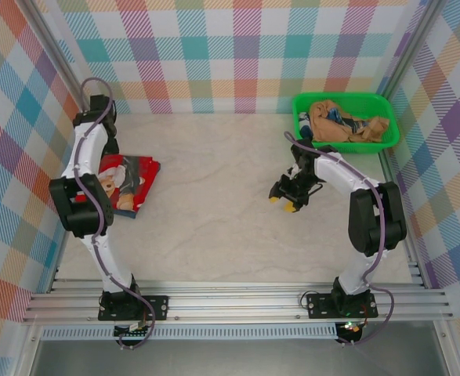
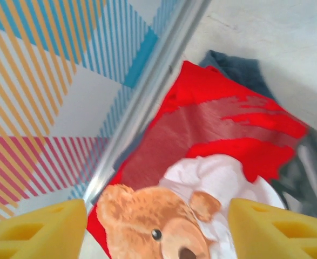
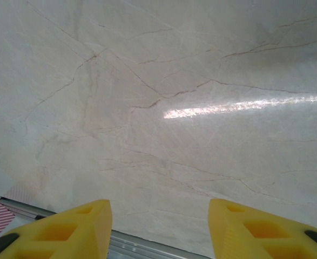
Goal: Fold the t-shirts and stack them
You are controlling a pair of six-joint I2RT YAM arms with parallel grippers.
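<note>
The right gripper point(image 3: 161, 226) hangs spread and empty over the pale marbled surface point(image 1: 214, 227). At 9 o'clock the left gripper point(image 2: 158, 232) is spread above the bright red cloth t-shirt point(image 2: 217, 124) (teddy-bear print up), which lies on a slate-blue t-shirt point(image 2: 239, 67). At 1 o'clock a green plastic basket point(image 1: 347, 96) holds crumpled tan cloth point(image 1: 343, 123).

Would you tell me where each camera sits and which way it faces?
Top external: above and behind the arms, looking down on the table; both arms show.
Left wrist: on the left arm, looking down at the red t-shirt; left gripper at bottom.
Right wrist: on the right arm, facing bare table; right gripper at bottom.
Shared: top and left wrist both see the red t-shirt.
</note>
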